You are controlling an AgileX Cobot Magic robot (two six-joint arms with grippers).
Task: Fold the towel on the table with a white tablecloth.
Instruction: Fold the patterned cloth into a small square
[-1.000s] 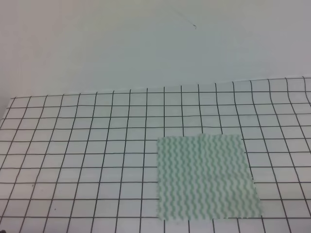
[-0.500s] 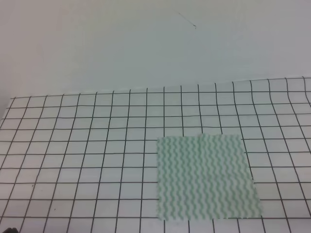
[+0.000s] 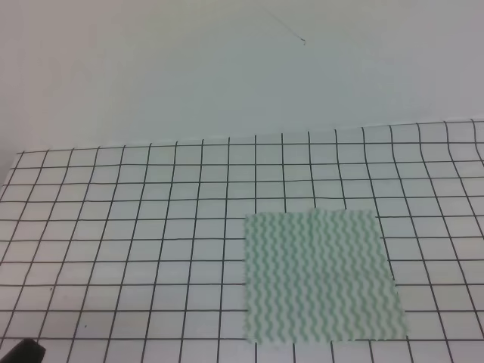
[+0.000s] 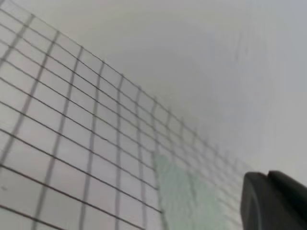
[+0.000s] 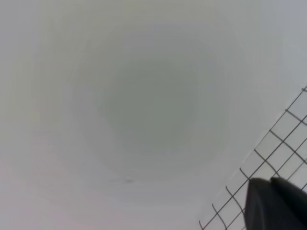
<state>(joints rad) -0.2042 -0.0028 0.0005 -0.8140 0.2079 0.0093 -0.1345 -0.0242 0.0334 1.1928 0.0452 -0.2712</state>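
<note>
I see the thin pale green, wavy-striped towel (image 3: 323, 277) flat on the white grid-printed surface (image 3: 121, 227); I cannot tell either end effector's state; a shallow pinch could drag it.

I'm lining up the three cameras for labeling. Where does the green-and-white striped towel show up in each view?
Exterior high: the towel lies flat, right of centre, near the bottom edge.
Left wrist: it is a blurred pale green patch at bottom centre, left of the dark gripper part in the corner.
Right wrist: not in it; mostly blank wall.
Shared landmark: the black-grid tablecloth, also seen in the left wrist view and the right wrist view's bottom right corner.
</note>
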